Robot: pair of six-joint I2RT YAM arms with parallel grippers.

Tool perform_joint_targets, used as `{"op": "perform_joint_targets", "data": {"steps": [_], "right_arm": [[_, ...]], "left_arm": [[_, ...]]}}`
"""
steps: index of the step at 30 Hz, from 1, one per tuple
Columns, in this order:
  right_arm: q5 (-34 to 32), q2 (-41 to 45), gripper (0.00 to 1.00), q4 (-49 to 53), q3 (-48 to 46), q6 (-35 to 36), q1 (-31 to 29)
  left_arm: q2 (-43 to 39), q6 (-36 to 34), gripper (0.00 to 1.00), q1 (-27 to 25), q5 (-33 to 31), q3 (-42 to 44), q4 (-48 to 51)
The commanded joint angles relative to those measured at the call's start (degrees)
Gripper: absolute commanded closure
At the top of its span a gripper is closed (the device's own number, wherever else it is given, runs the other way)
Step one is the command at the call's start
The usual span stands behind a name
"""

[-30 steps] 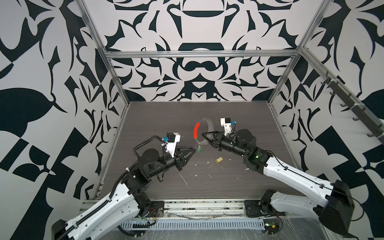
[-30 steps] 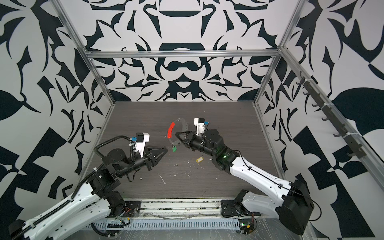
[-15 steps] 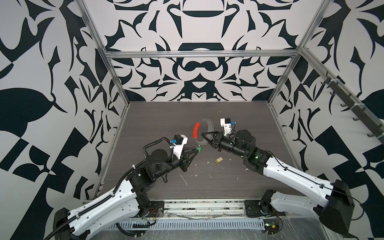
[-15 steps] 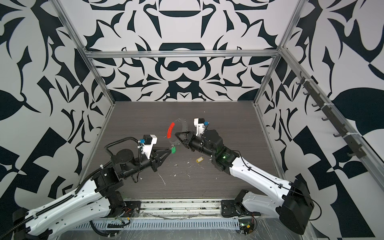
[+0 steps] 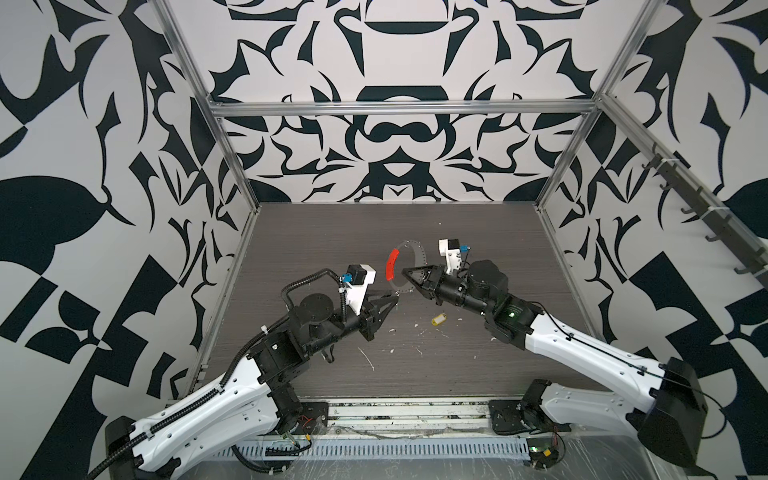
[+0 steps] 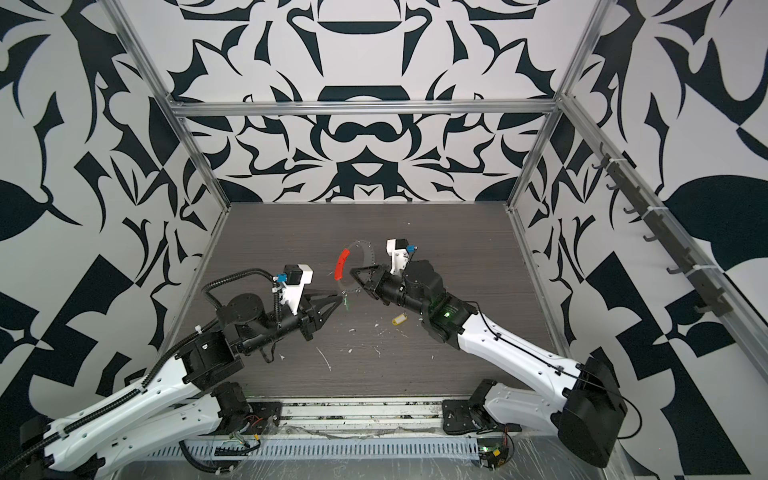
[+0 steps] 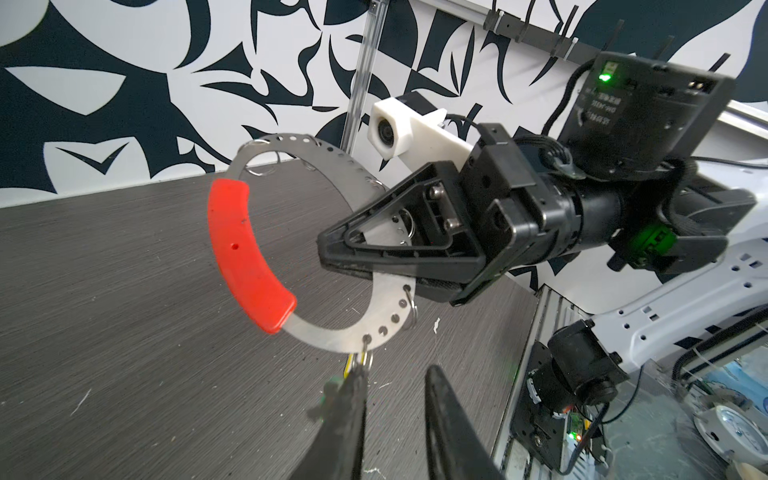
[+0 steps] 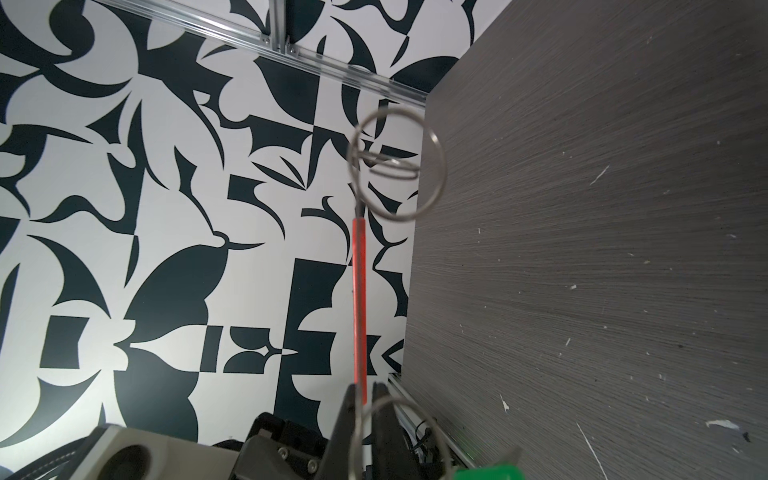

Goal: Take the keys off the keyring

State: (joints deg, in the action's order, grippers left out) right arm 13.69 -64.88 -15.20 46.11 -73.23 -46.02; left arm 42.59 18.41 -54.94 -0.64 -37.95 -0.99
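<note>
**Top views.** The left arm reaches up from the near left corner with its forearm low, and the left gripper point(image 5: 392, 296) points toward the middle. The right arm comes in from the near right, with the right gripper point(image 5: 405, 272) pointing left. The two tips are close together over the middle of the table point(image 5: 316, 241). The right jaws are closed on the keyring point(image 5: 392, 265), which is held on edge, clear of the table. The yellow key point(image 5: 437, 319) lies flat on the table just beside the right wrist, apart from the ring. The green key point(image 6: 346, 306) is only a faint smear just below the left tip, and its shape is not readable. White scraps point(image 5: 368, 357) are scattered on the near table.

**Left wrist.** The right gripper point(image 7: 332, 255) is clamped across the perforated band of the keyring point(image 7: 328, 332), with the red sleeve point(image 7: 245, 257) on the far arc. A small loop point(image 7: 366, 358) hangs from a hole at the hoop's low end, right at the tip of one left finger point(image 7: 347, 419). The left jaws are partly open, and bare table shows through the gap. The green key point(image 7: 331, 386) is mostly hidden at that finger's outer side. I cannot tell whether they touch.

**Right wrist.** The keyring point(image 8: 359, 311) is edge-on, a thin red line running out from the closed fingertips. Two silver loops are blurred close to the lens. The green key point(image 8: 486, 471) is cut off at the frame edge.
</note>
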Motion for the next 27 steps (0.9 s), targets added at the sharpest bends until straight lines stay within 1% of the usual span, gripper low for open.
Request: {"op": "perform_joint_targets", "data": {"steps": [1, 8, 18, 25, 27], "right_arm": [[0.29, 0.2, 1.0, -1.58, 2.17, 1.16, -0.3], [0.37, 0.36, 1.0, -1.59, 2.65, 1.17, -0.3], [0.54, 0.28, 1.0, -1.94, 3.44, 1.35, -0.45], [0.9, 0.02, 1.0, -2.03, 4.02, 1.25, -0.99], [0.94, -0.07, 1.0, -2.01, 4.14, 1.29, -1.09]], "left_arm": [[0.28, 0.47, 0.71, -0.35, -0.37, -0.9, 1.23], [1.81, 0.48, 0.7, -0.39, -0.97, -1.35, 1.16], [3.27, -0.48, 0.73, -2.09, -6.32, -2.27, 3.37], [5.28, -1.27, 0.72, -2.16, -6.9, -3.28, 3.5], [5.49, -1.41, 0.74, -2.15, -7.3, -3.4, 3.45]]}}
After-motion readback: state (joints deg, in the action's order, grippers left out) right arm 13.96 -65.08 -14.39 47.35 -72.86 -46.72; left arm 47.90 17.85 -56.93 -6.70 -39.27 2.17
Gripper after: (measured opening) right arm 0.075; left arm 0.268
